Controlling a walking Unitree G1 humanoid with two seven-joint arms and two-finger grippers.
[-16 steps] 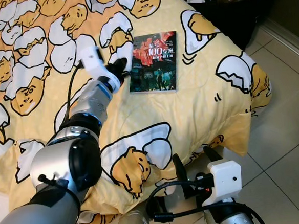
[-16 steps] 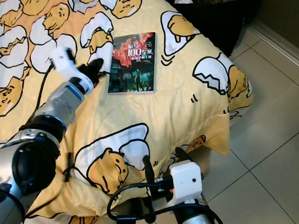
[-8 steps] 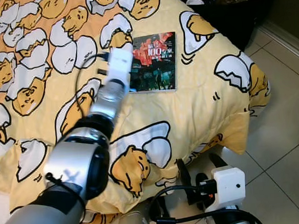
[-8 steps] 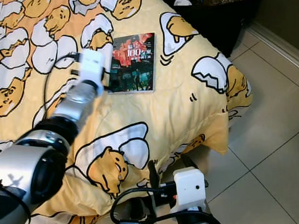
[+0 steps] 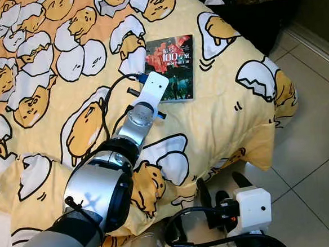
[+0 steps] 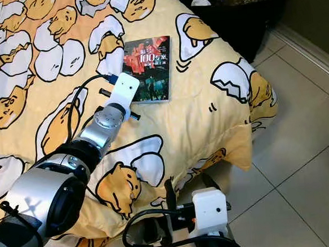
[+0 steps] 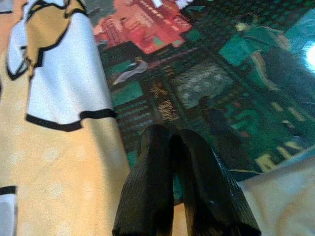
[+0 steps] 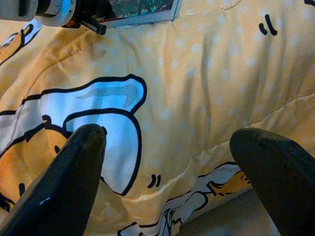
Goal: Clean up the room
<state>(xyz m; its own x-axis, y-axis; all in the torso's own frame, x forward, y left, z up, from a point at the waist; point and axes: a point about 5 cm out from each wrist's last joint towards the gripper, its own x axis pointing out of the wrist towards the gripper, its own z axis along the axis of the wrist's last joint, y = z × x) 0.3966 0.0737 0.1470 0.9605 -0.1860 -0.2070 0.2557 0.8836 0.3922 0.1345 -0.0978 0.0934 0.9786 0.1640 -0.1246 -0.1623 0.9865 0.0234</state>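
A dark book [image 5: 169, 68] with a red and green cover lies flat on the yellow cartoon-egg duvet [image 5: 220, 108], near the bed's far right corner. My left arm reaches over the duvet, and its white wrist box [image 5: 154, 89] hangs above the book's near left corner. In the left wrist view my left gripper [image 7: 170, 133] is shut, its fingertips hovering over the book [image 7: 211, 73] cover close to the near edge. My right gripper [image 5: 221, 186] stays low beside the bed's front edge. It is open, and its fingers [image 8: 74, 167] stand wide apart facing the duvet.
The bed's corner [image 5: 279, 107] drops to a light tiled floor [image 5: 318, 146] on the right. A black bag or bin [image 5: 258, 6] stands at the back right by the wall. My right arm's cable [image 5: 183, 235] loops below the bed edge.
My left arm has swung right, from beside the book's left edge to over its near left corner, and the wrist has turned. The right gripper has sunk slightly.
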